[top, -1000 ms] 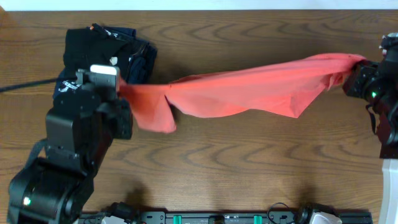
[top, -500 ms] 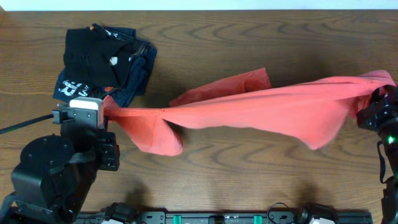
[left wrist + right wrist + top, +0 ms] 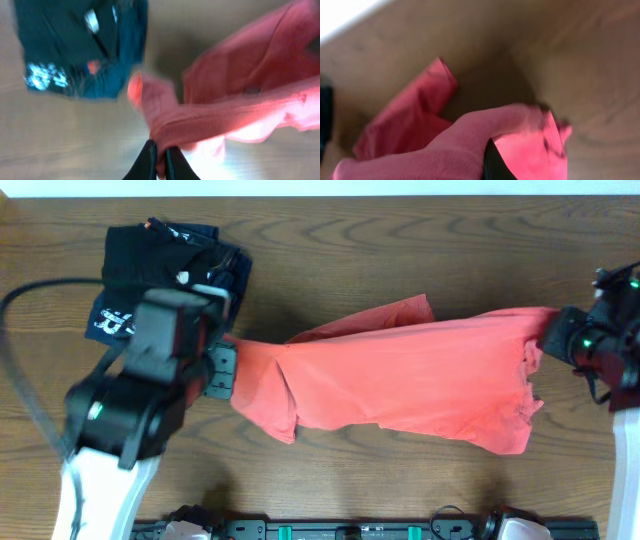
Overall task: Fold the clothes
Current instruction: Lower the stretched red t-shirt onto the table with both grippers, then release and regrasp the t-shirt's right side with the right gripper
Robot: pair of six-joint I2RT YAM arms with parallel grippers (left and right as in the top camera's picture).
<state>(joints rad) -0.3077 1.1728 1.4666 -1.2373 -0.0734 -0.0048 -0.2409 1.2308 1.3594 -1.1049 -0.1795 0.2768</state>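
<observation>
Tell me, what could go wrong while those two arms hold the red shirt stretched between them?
The left gripper and right gripper each pinch only a small bunch of the red T-shirt, so an end might slip free. The cloth is bunched and doubled over in places, so it may land creased. The dark folded pile lies well below and to one side of the left gripper and could get nudged.

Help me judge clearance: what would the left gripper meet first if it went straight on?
The shirt, bunched in the shut left gripper. Beyond it, probably bare table beside the dark pile, though depth is unclear.
</observation>
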